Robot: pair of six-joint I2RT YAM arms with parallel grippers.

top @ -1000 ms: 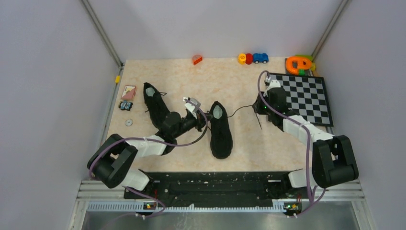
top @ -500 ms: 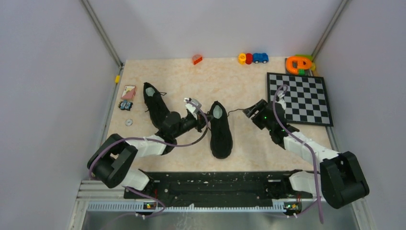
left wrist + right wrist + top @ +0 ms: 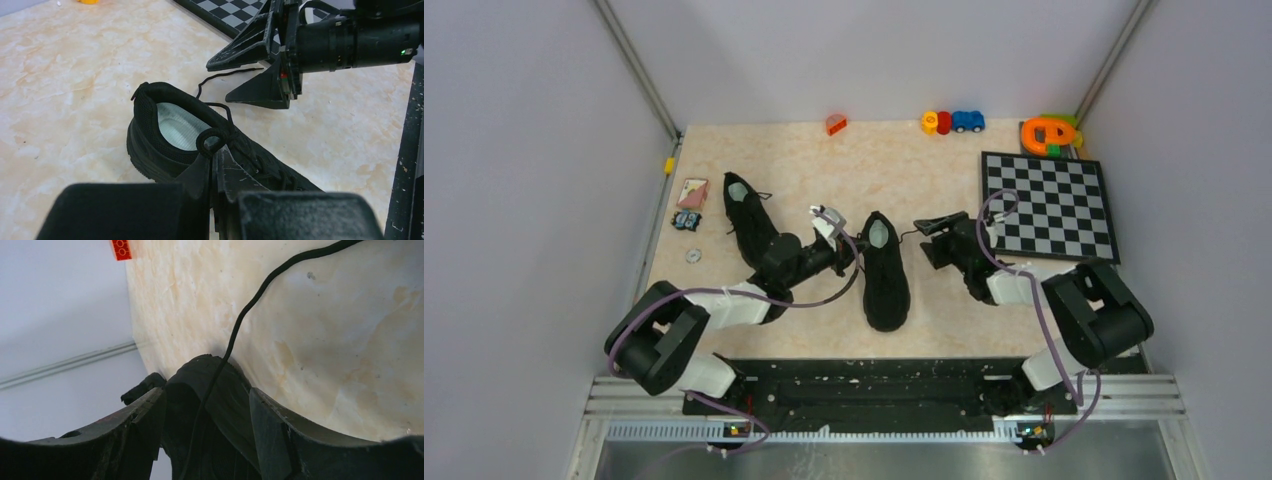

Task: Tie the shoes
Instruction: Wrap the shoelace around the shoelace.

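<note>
Top view: the centre shoe (image 3: 886, 275) lies mid-desk, toe toward the arm bases. The other shoe (image 3: 746, 225) is to its left, partly under the left arm. The left pincer (image 3: 852, 252) is at the centre shoe's left side by the collar. The right pincer (image 3: 931, 240) is just right of the heel end, spread wide, nothing in it. A loose lace (image 3: 911, 233) trails from the shoe toward it. A checkerboard (image 3: 1049, 205) sits at the right of the desk (image 3: 824, 170).

Left wrist view: the left pincer (image 3: 216, 152) is closed, pinching a lace loop (image 3: 212, 140) above the tongue. The right pincer (image 3: 220, 82) sits beyond the heel, wide apart. The loose lace (image 3: 230, 75) runs between its fingers, not clamped.

Right wrist view: fingers (image 3: 135, 430) are far apart with the shoe's heel (image 3: 210, 385) framed between them. The loose lace (image 3: 250, 305) snakes over the desk; contact with the fingers can't be told.

Progress, my read: past halfway. One loop is formed and held on the centre shoe, with no bow or knot visible. The free end has to be picked up, wrapped and pulled tight. The other shoe looks already tied.
</note>
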